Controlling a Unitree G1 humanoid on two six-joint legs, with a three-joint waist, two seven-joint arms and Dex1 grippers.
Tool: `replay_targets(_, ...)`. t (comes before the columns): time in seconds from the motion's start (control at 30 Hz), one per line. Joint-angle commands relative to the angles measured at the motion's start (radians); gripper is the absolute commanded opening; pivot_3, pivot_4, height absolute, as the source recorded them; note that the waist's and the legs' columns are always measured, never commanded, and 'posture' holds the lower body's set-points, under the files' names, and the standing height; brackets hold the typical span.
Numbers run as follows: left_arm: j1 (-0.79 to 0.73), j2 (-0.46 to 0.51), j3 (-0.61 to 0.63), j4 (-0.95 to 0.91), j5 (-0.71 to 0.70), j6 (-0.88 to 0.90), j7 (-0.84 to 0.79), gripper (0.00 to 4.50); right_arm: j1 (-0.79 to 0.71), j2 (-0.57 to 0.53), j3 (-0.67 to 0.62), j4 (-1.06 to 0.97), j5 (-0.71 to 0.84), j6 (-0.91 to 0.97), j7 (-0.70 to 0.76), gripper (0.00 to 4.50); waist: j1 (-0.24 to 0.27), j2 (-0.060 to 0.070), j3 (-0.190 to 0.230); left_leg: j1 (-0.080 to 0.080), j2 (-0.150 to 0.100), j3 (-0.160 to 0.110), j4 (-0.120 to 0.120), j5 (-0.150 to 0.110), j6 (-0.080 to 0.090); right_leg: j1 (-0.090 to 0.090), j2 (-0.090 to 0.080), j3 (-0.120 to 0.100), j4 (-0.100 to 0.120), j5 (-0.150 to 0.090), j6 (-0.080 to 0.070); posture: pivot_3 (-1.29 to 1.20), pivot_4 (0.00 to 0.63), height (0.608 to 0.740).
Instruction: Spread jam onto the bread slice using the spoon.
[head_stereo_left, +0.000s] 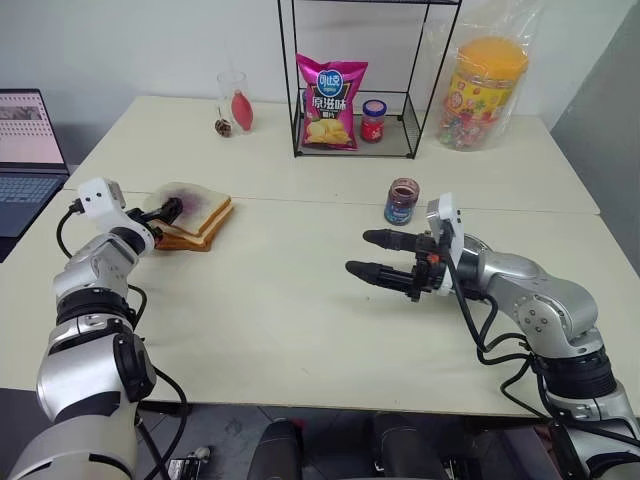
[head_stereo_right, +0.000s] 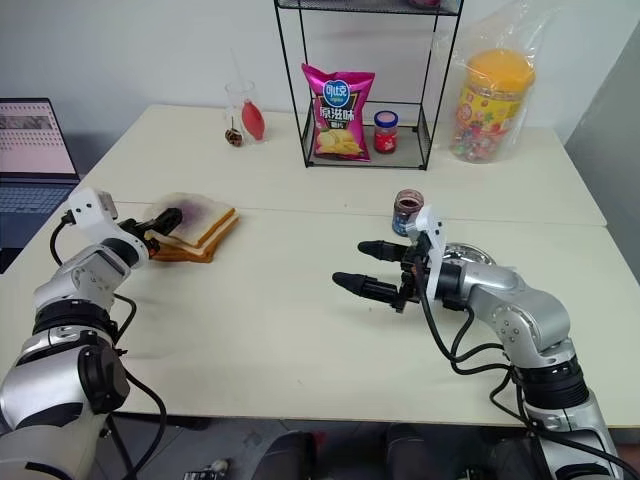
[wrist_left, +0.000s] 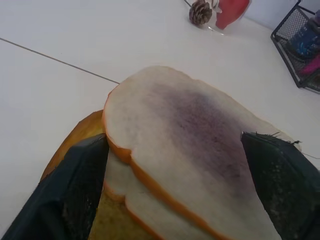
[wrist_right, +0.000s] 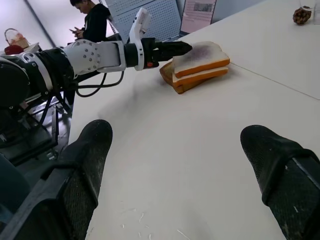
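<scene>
We are reaching our left gripper (head_stereo_left: 170, 209), fingers apart, around the bread slice (wrist_left: 190, 145) topping the stack on the tabletop (head_stereo_left: 300, 300). It looks soft (easily crushed), so pinch lightly at the crust. Our right gripper (head_stereo_left: 385, 256) is hovering open, empty.

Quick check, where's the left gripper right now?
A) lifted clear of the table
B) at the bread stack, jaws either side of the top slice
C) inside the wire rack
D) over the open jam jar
B: the left gripper sits at the bread stack, and the left wrist view shows its jaws flanking the purple-stained top slice; the jam jar stands far off, near the right gripper.
</scene>
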Motion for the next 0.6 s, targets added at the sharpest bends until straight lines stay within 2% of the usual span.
replay_targets(0.03, -0.045, 0.018, -0.004, 0.006, 0.009, -0.03, -0.019, 3.39, -0.007, 0.01, -0.037, -0.035, 0.022, 0.004, -0.013, 4.5, 0.0, 0.0, 0.0, 0.0, 0.0, 0.0, 0.0, 0.0, 0.0, 0.0, 0.0, 0.0, 0.0, 0.0, 0.0, 0.0, 0.15, 0.74)
replay_targets(0.13, -0.054, 0.017, -0.004, 0.018, 0.014, -0.036, -0.014, 2.78, 0.001, 0.004, -0.039, -0.032, 0.005, -0.007, -0.007, 4.5, 0.0, 0.0, 0.0, 0.0, 0.0, 0.0, 0.0, 0.0, 0.0, 0.0, 0.0, 0.0, 0.0, 0.0, 0.0, 0.0, 0.15, 0.74)
replay_targets(0.17, -0.057, 0.016, -0.006, 0.025, 0.019, -0.038, -0.011, 2.7, -0.002, 0.011, -0.048, -0.033, 0.012, -0.002, -0.019, 4.5, 0.0, 0.0, 0.0, 0.0, 0.0, 0.0, 0.0, 0.0, 0.0, 0.0, 0.0, 0.0, 0.0, 0.0, 0.0, 0.0, 0.15, 0.74)
replay_targets(0.2, -0.061, 0.016, -0.007, 0.031, 0.023, -0.039, -0.009, 2.31, -0.004, 0.016, -0.055, -0.035, 0.019, 0.004, -0.028, 4.5, 0.0, 0.0, 0.0, 0.0, 0.0, 0.0, 0.0, 0.0, 0.0, 0.0, 0.0, 0.0, 0.0, 0.0, 0.0, 0.0, 0.15, 0.74)
replay_targets(0.3, -0.065, 0.015, -0.009, 0.038, 0.032, -0.043, -0.006, 1.81, 0.002, 0.01, -0.056, -0.037, 0.01, -0.001, -0.023, 4.5, 0.0, 0.0, 0.0, 0.0, 0.0, 0.0, 0.001, 0.0, 0.0, 0.0, 0.0, 0.0, 0.0, 0.0, 0.0, 0.0, 0.15, 0.74)
replay_targets(0.37, -0.063, 0.015, -0.007, 0.041, 0.035, -0.048, 0.0, 1.3, 0.003, 0.008, -0.06, -0.025, -0.003, -0.01, -0.024, 4.5, 0.0, 0.0, 0.0, 0.0, 0.0, 0.0, 0.001, 0.0, 0.0, 0.0, 0.0, 0.0, 0.0, 0.0, 0.0, 0.0, 0.15, 0.74)
replay_targets(0.47, -0.061, 0.02, -0.004, 0.041, 0.04, -0.06, 0.015, 0.77, 0.001, 0.014, -0.064, -0.025, -0.001, -0.009, -0.033, 4.5, 0.0, 0.0, 0.0, 0.0, 0.0, 0.0, 0.001, 0.0, 0.0, 0.0, 0.0, 0.0, 0.001, 0.0, 0.0, 0.0, 0.15, 0.74)
replay_targets(0.5, -0.06, 0.025, -0.001, 0.041, 0.042, -0.065, 0.024, 0.45, 0.0, 0.016, -0.065, -0.028, 0.001, -0.006, -0.035, 4.5, 0.0, 0.0, 0.0, 0.0, 0.0, 0.0, 0.001, 0.0, 0.0, 0.0, 0.0, 0.0, 0.001, 0.0, 0.0, 0.0, 0.15, 0.74)
replay_targets(0.6, -0.052, 0.044, 0.021, 0.043, 0.042, -0.088, 0.084, 0.01, 0.002, 0.01, -0.06, -0.021, -0.008, -0.014, -0.023, 4.5, 0.0, 0.0, 0.0, 0.0, 0.0, 0.0, 0.002, 0.0, 0.0, 0.0, 0.0, 0.0, 0.001, 0.0, 0.0, 0.0, 0.15, 0.74)
